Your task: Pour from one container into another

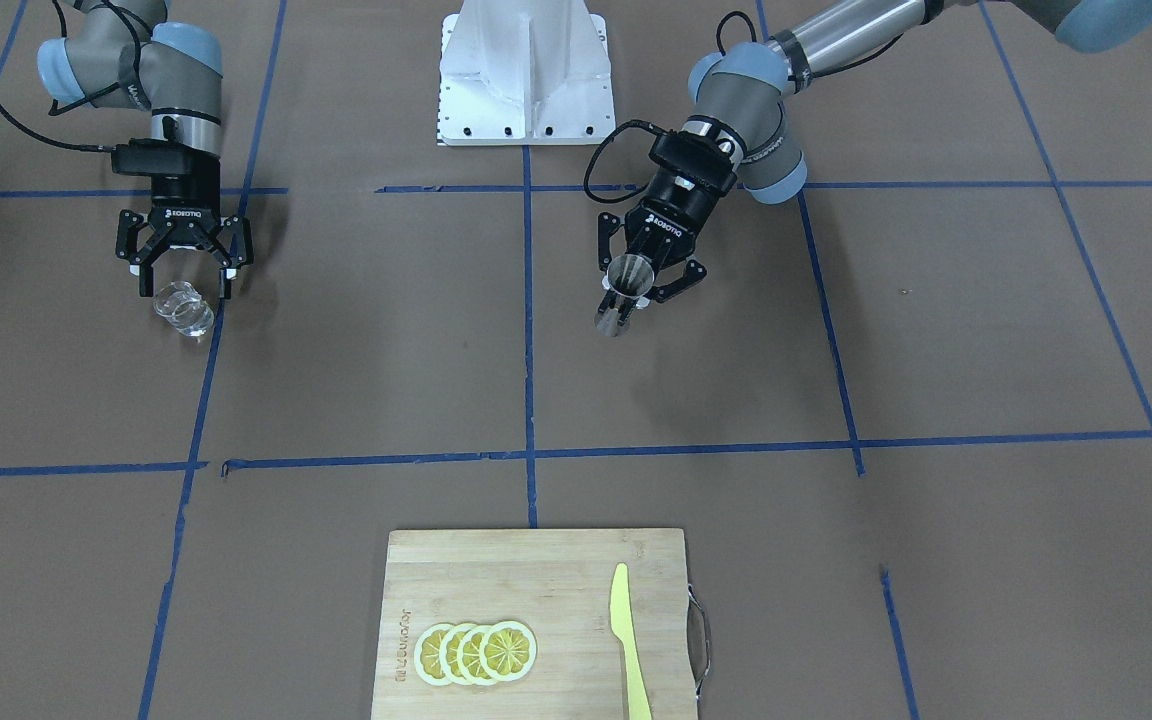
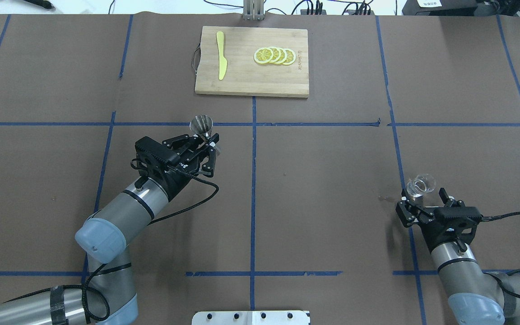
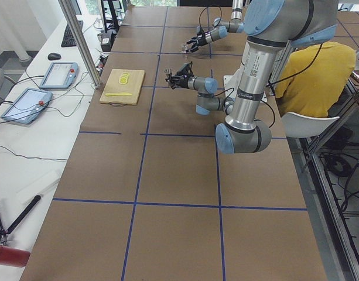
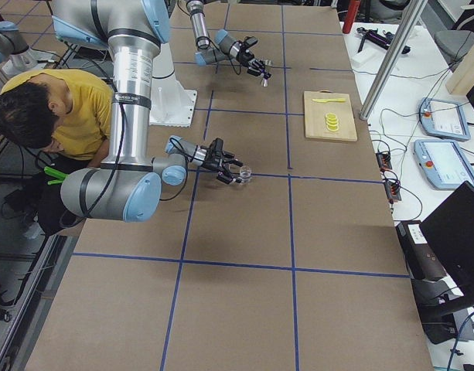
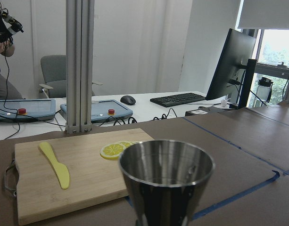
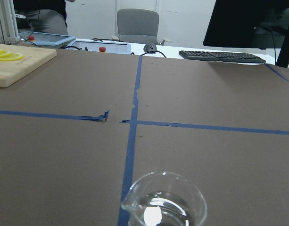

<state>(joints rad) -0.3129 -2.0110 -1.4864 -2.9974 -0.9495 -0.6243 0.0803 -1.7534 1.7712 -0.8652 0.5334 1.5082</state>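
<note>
A steel jigger cup (image 2: 201,126) stands upright in my left gripper (image 2: 206,141), which is shut on its narrow waist left of the table's centre line. The left wrist view shows the cup (image 5: 166,174) close up, and I cannot see anything inside it. In the front-facing view the jigger (image 1: 624,292) sits between the gripper's fingers. Far to the right, a clear glass beaker (image 2: 420,185) with a spout stands on the table. My right gripper (image 2: 422,198) is open, its fingers spread on either side of the beaker's base. The beaker (image 6: 164,203) fills the bottom of the right wrist view.
At the table's far edge lies a wooden cutting board (image 2: 242,79) with lemon slices (image 2: 274,55) and a yellow knife (image 2: 220,61). Blue tape lines cross the brown table cover. A person in a yellow shirt (image 4: 59,108) sits behind the robot's base.
</note>
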